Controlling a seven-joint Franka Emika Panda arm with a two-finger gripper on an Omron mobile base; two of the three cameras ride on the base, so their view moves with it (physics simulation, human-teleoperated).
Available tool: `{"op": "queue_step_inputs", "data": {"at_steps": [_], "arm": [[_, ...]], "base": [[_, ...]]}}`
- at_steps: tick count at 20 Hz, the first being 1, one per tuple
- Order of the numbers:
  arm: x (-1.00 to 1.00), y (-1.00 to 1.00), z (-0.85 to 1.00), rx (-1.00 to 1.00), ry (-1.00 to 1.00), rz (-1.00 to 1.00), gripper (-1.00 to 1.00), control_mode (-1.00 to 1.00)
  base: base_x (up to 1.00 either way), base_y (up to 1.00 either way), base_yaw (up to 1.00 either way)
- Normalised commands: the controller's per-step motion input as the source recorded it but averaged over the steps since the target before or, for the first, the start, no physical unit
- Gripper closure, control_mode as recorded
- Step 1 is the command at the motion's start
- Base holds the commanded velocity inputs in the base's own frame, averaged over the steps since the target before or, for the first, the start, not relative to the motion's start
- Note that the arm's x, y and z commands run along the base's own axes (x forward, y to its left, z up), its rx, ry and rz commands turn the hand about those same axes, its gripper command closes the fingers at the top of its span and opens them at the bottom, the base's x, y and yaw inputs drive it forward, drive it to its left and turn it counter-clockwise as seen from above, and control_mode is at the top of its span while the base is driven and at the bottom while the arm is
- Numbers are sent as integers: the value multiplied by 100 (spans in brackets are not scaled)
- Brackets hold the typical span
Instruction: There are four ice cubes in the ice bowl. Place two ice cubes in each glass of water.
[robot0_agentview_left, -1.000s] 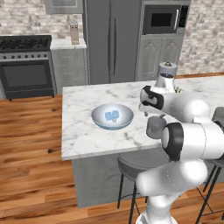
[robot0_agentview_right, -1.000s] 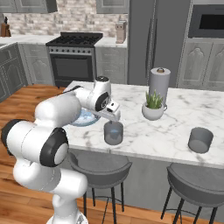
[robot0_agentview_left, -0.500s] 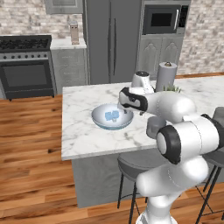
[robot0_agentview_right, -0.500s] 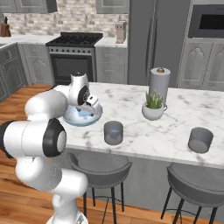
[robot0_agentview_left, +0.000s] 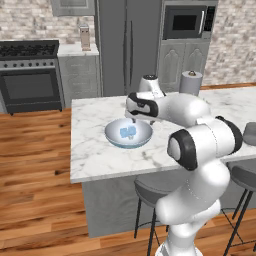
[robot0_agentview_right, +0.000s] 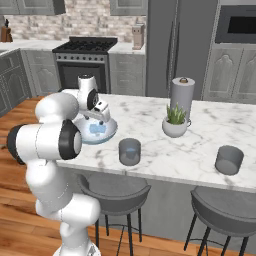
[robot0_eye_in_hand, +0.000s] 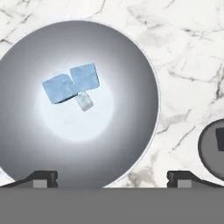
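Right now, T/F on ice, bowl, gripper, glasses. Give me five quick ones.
1. The gripper is open and empty. True.
2. The bowl is empty. False: pale-blue ice cubes lie clustered near its middle.
3. The gripper hangs above the bowl in the hand view. True.
4. The near glass stands inside the bowl. False: it stands apart on the counter, beside the bowl.
5. The plant pot sits between the two glasses, farther back. True; the far glass is off to the right in the right base view.
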Motion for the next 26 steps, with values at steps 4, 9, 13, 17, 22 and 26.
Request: {"op": "queue_step_inputs", "data": {"at_steps": [4, 9, 13, 17, 22, 26], "arm": [[74, 0, -16, 0, 0, 0, -100, -100], [51, 47, -15, 0, 0, 0, -100, -100], [9, 49, -47, 0, 0, 0, -100, -100], [11, 23, -41, 0, 0, -3, -100, -100], [17, 11, -20, 0, 0, -22, -100, -100], [16, 2, 0, 0, 3, -42, -100, -100]], "base": [[0, 0, 0], [0, 0, 0], [0, 0, 0], [0, 0, 0], [0, 0, 0], [0, 0, 0]]}}
